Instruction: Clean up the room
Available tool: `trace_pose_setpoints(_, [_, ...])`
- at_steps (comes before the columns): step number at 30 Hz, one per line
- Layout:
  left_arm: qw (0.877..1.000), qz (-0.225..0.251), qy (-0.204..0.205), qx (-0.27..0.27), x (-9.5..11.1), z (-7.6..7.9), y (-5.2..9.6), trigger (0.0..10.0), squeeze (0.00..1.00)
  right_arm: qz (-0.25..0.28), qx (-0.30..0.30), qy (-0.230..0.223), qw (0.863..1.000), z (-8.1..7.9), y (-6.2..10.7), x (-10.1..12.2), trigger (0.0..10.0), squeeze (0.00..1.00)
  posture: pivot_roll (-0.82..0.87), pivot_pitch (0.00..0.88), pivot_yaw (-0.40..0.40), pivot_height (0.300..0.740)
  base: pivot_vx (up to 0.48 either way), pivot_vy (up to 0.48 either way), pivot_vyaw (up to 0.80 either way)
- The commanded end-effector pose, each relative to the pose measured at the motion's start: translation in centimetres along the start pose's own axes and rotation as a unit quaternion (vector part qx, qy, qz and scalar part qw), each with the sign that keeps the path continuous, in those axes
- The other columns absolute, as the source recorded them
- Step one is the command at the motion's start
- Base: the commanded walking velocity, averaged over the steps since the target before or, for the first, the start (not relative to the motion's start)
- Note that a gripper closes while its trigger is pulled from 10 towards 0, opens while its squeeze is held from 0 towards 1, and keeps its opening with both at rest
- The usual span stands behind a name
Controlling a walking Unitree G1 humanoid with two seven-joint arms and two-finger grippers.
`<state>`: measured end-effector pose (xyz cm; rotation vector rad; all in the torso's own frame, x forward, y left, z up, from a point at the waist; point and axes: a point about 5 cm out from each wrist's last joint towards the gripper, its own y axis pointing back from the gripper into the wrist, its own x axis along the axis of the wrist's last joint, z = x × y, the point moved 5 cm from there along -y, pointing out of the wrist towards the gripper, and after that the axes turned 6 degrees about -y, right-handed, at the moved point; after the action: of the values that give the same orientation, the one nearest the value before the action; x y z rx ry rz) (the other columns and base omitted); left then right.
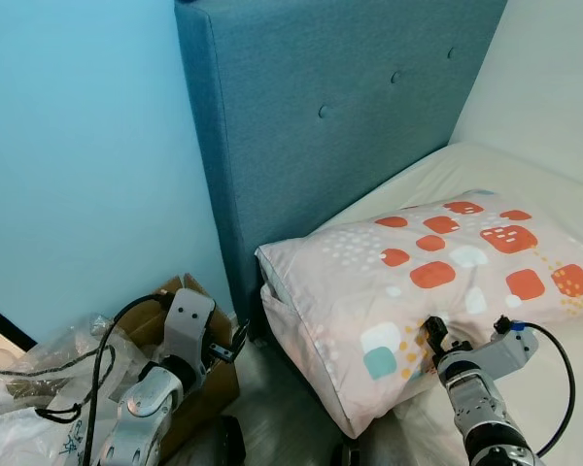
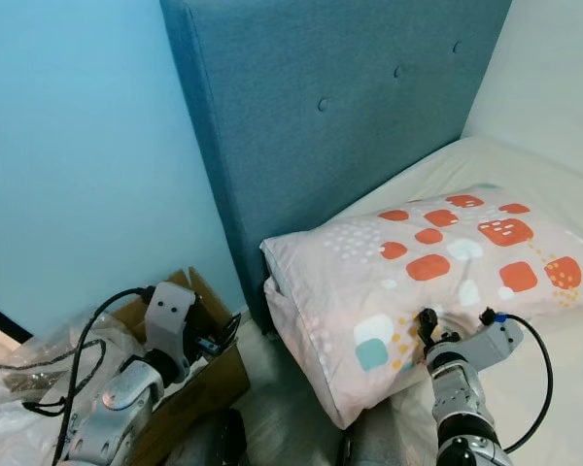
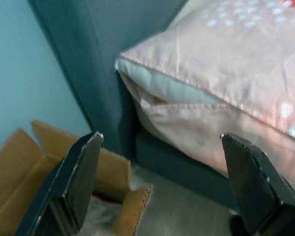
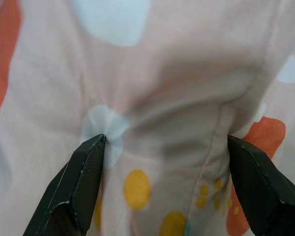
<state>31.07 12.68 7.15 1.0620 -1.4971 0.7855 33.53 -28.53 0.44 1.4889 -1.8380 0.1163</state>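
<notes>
Item: pillow (image 1: 437, 282), pink with orange, white and teal patches, lying on the bed (image 1: 525, 175) beside the blue headboard (image 1: 330, 126), its near corner hanging over the mattress edge toward the floor. Right gripper (image 4: 164, 172): fingers spread apart, tips pressed into the pillow's front face, fabric bunched between them but not clamped. Left gripper (image 3: 162, 182): fingers apart, holding nothing, low beside the bed and pointed at the pillow's open end and the gap under it. Cardboard box (image 1: 189, 388): open, on the floor between wall and bed, directly under the left arm. Plastic bags (image 1: 39, 388): crumpled, heaped on the floor just beside the box, a black cable lying across them. Status, judged: tidying looks early; the pillow sits askew and is not yet squared against the headboard, and the box and bags remain on the floor, uncollected.
</notes>
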Motion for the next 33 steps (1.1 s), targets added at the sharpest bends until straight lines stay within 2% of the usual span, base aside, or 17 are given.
trace_pose_setpoints(1, [1.000, -0.020, -0.011, -0.008, -0.7, 0.0, 0.9, 10.0, 0.00, 0.006, -0.005, -0.023, 1.000, 0.9, 0.2, 0.0, 10.0, 0.00, 0.08, 0.266, 0.014, 0.605, 0.000, 0.000, 0.00])
trace_pose_setpoints(5, [1.000, -0.021, -0.013, -0.008, -0.6, -0.1, 1.2, 10.0, 0.00, 0.013, -0.003, -0.034, 0.999, 1.1, 0.3, 0.2, 10.0, 0.00, 0.08, 0.268, 0.015, 0.605, 0.000, 0.000, 0.00])
trace_pose_setpoints(6, [1.000, -0.023, -0.017, -0.012, -0.6, 0.0, 1.6, 10.0, 0.00, 0.018, 0.000, -0.052, 0.998, 1.3, 0.4, 0.4, 10.0, 0.00, 0.10, 0.283, 0.021, 0.605, 0.000, 0.000, 0.00])
trace_pose_setpoints(11, [0.999, -0.024, -0.024, -0.016, -0.3, 0.1, 2.1, 10.0, 0.00, 0.023, 0.000, -0.058, 0.998, 1.6, 0.4, 0.7, 10.0, 0.00, 0.12, 0.300, 0.025, 0.605, 0.000, 0.000, 0.00])
trace_pose_setpoints(12, [0.999, -0.029, -0.038, -0.022, -0.1, 0.0, 3.0, 10.0, 0.00, 0.043, 0.002, -0.073, 0.996, 1.9, 0.3, 2.1, 10.0, 0.00, 0.14, 0.320, 0.032, 0.605, 0.000, 0.000, 0.00])
trace_pose_setpoints(13, [0.998, -0.031, -0.042, -0.023, -0.1, 0.0, 3.3, 10.0, 0.00, 0.051, 0.004, -0.079, 0.996, 1.9, 0.3, 2.6, 10.0, 0.00, 0.14, 0.320, 0.032, 0.605, 0.000, 0.000, 0.00])
trace_pose_setpoints(18, [0.998, -0.034, -0.047, -0.027, 0.0, 0.2, 3.8, 10.0, 0.00, 0.067, 0.020, -0.097, 0.993, 1.4, 0.1, 3.7, 10.0, 0.00, 0.14, 0.333, 0.037, 0.605, 0.000, 0.000, 0.00])
trace_pose_setpoints(19, [0.998, -0.035, -0.048, -0.028, 0.1, 0.2, 3.9, 10.0, 0.00, 0.073, 0.038, -0.104, 0.991, 0.7, 0.0, 4.2, 10.0, 0.00, 0.15, 0.339, 0.038, 0.605, 0.000, 0.000, 0.00])
trace_pose_setpoints(22, [0.998, -0.036, -0.049, -0.028, 0.2, 0.3, 4.1, 10.0, 0.00, 0.078, 0.056, -0.109, 0.989, 0.0, -0.2, 4.7, 10.0, 0.00, 0.15, 0.345, 0.039, 0.605, 0.000, 0.000, 0.00])
trace_pose_setpoints(23, [0.998, -0.037, -0.050, -0.028, 0.3, 0.3, 4.2, 10.0, 0.00, 0.082, 0.063, -0.105, 0.989, -0.5, -0.3, 5.2, 0.0, 0.00, 0.15, 0.347, 0.039, 0.605, 0.000, 0.000, 0.00])
trace_pose_setpoints(25, [0.998, -0.037, -0.050, -0.028, 0.3, 0.3, 4.2, 10.0, 0.00, 0.082, 0.063, -0.105, 0.989, -0.5, -0.3, 5.2, 0.0, 0.00, 0.15, 0.347, 0.039, 0.605, 0.000, 0.000, 0.00])
trace_pose_setpoints(27, [0.997, -0.039, -0.054, -0.027, 0.5, 0.3, 4.4, 10.0, 0.00, 0.090, 0.079, -0.108, 0.987, -1.5, -0.6, 6.1, 0.0, 0.00, 0.16, 0.354, 0.034, 0.605, 0.000, 0.000, 0.00])
trace_pose_setpoints(33, [0.997, -0.041, -0.058, -0.024, 0.8, 0.2, 4.5, 10.0, 0.00, 0.097, 0.097, -0.120, 0.983, -2.9, -0.9, 7.1, 0.0, 0.00, 0.16, 0.358, 0.025, 0.605, 0.000, 0.000, 0.00])
